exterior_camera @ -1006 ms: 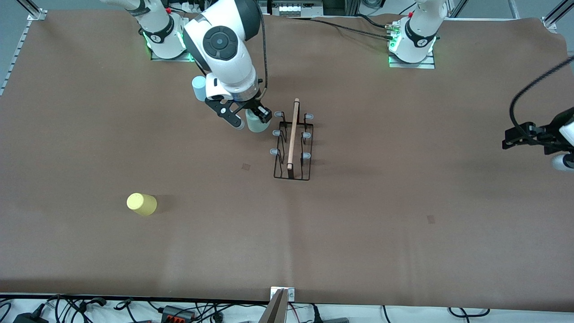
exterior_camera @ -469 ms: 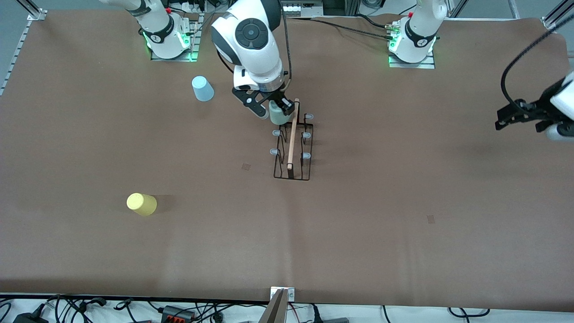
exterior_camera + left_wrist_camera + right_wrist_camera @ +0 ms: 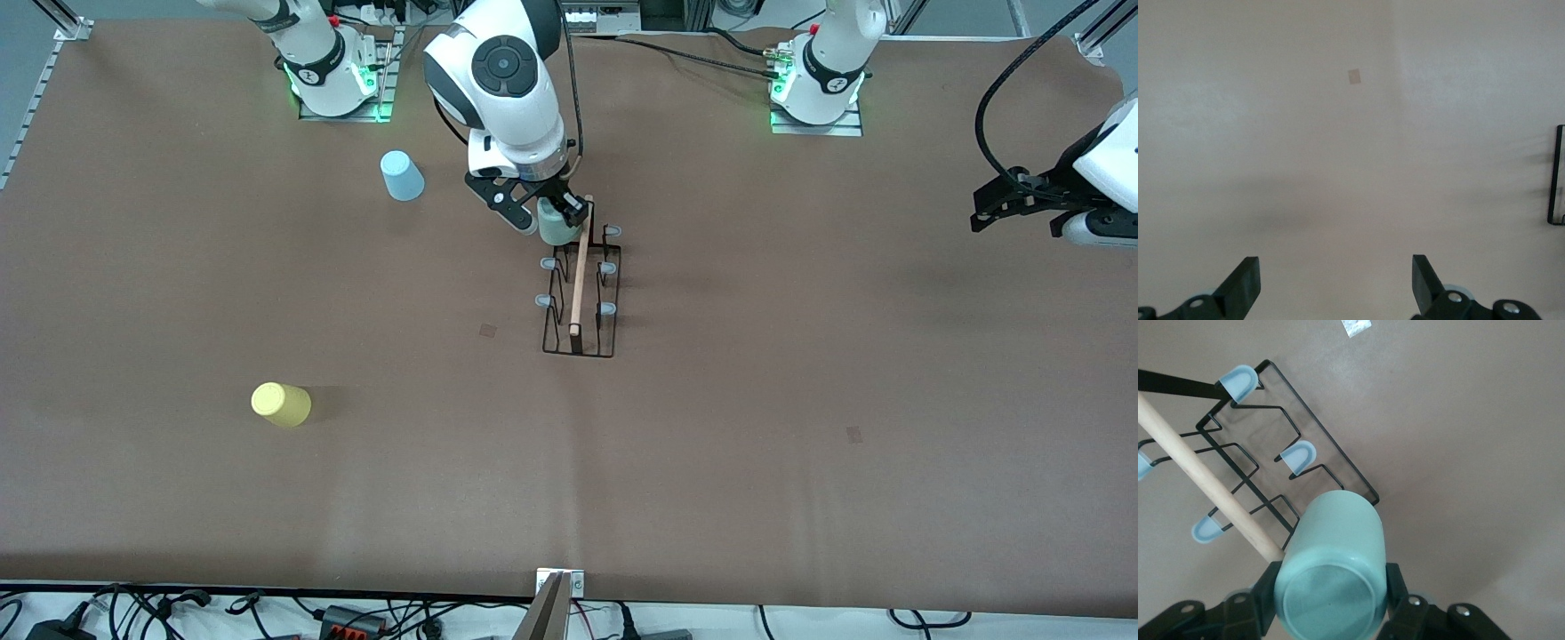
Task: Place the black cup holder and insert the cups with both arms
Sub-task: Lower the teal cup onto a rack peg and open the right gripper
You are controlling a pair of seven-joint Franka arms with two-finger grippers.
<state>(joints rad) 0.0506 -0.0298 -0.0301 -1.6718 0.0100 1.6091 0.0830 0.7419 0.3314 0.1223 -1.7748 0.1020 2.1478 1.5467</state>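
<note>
The black cup holder [image 3: 580, 342] stands mid-table, its wooden rod [image 3: 579, 271] running toward the front camera. My right gripper [image 3: 551, 220] is shut on the mint green cup [image 3: 555, 231], held over the pegs at the rack's end farthest from that camera. In the right wrist view the cup [image 3: 1335, 567] sits between the gripper's [image 3: 1331, 587] fingers, close above the rod [image 3: 1201, 483] and a pale-tipped peg [image 3: 1299, 457]. A light blue cup [image 3: 402, 175] and a yellow cup [image 3: 280, 404] stand toward the right arm's end. My left gripper [image 3: 985, 209] hangs open and empty at the left arm's end of the table.
The left wrist view shows the open left gripper [image 3: 1336, 263] over bare brown table [image 3: 1338, 133], a small tape mark [image 3: 1353, 77] and an edge of the cup holder [image 3: 1558, 173]. Cables lie along the table's front edge [image 3: 356, 613].
My right gripper carried the mint green cup from beside the rack to above its pegs and then nearly stopped. My left gripper drifted a little toward the arms' bases.
</note>
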